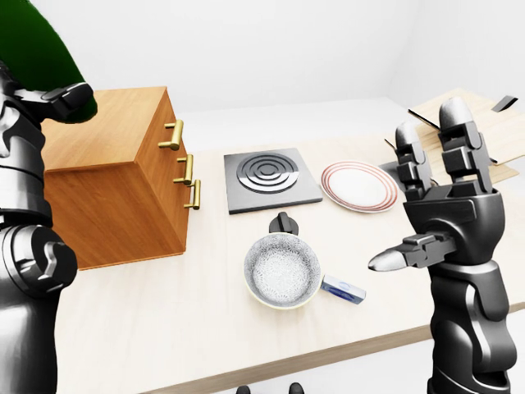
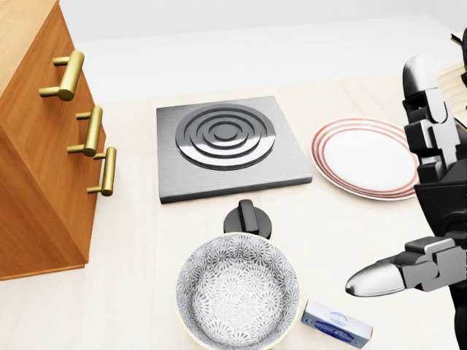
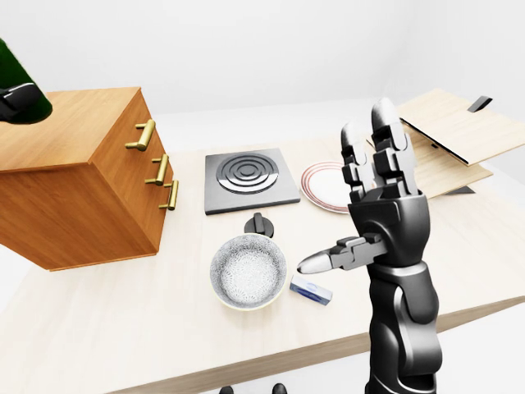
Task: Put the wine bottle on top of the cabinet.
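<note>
The left hand [image 1: 51, 100] is closed round the green wine bottle [image 1: 33, 57], holding it high at the far left, beside and above the wooden cabinet [image 1: 123, 176] rather than resting on its top. The right hand [image 1: 439, 205] stands open and empty over the desk [image 1: 164, 312], near the striped plate [image 1: 358, 186]. If the bottle comes down near the cabinet's edge, or tilted, it will probably tip off; only part of it shows, so its lean cannot be judged.
</note>
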Motion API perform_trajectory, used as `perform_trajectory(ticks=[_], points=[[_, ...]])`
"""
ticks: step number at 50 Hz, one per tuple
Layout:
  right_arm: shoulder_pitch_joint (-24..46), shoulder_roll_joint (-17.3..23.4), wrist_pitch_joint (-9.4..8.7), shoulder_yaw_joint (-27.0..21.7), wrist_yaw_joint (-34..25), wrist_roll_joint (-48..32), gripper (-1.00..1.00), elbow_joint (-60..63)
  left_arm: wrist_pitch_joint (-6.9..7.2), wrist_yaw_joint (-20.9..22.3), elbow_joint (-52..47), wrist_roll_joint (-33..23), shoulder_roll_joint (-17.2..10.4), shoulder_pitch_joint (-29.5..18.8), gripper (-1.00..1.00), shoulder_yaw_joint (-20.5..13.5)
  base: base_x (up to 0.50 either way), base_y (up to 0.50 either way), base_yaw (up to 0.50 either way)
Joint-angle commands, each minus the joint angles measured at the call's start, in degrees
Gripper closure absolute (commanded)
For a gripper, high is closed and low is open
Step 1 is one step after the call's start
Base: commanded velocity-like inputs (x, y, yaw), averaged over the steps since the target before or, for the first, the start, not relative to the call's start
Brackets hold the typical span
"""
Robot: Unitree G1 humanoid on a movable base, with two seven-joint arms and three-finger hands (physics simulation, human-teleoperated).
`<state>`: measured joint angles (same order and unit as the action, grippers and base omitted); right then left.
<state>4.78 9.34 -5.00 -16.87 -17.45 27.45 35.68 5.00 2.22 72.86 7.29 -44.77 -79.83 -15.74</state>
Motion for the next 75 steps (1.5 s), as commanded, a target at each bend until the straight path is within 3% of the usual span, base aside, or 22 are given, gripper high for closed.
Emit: perform_trajectory(ticks=[1, 14, 36, 62, 64, 65, 66, 75], points=[[-0.7, -0.4, 0.00, 0.4, -0.4, -0.7, -1.00, -0.5, 0.00, -3.3, 1.3, 0.0, 0.4, -1.2, 1.00, -1.7, 0.00, 0.00, 0.00], [-2.4, -0.7, 0.00, -0.6, -1.3, -1.0, -1.00, 0.4, 0.00, -6.0, 2.4, 1.2, 1.6, 1.5, 1.00, -3.7, 0.00, 0.00, 0.00], [-3.3, -1.1, 0.00, -1.1, -1.8, -1.6, -1.00, 0.8, 0.00, -9.2, 3.2, 0.3, 3.5, 3.6, 1.00, -3.8, 0.00, 0.00, 0.00], [-3.1, -1.1, 0.00, -2.1, -1.0, -1.3, -1.00, 3.6, 0.00, -10.0, 3.6, -0.7, 5.3, 6.9, 0.96, -4.5, 0.00, 0.00, 0.00], [-2.8, -1.1, 0.00, -2.1, -0.8, -1.2, -1.00, 3.7, 0.00, -9.8, 3.6, -0.8, 5.2, 6.9, 0.87, -4.4, 0.00, 0.00, 0.00], [-2.6, -1.0, 0.00, -2.0, -0.7, -1.3, -1.00, 3.8, 0.00, -9.8, 3.6, -0.8, 5.1, 6.9, 0.19, -4.5, 0.00, 0.00, 0.00], [-2.2, -1.0, 0.00, -2.1, -0.6, -1.2, -1.00, 3.6, 0.00, -9.9, 3.5, -1.5, 5.0, 7.1, -1.00, -3.9, 0.00, 0.00, 0.00], [-2.2, -0.9, 0.00, -1.5, -0.6, -1.4, -1.00, 3.3, 0.00, -9.7, 3.4, -2.2, 4.5, 7.1, -1.00, -3.9, 0.00, 0.00, 0.00]])
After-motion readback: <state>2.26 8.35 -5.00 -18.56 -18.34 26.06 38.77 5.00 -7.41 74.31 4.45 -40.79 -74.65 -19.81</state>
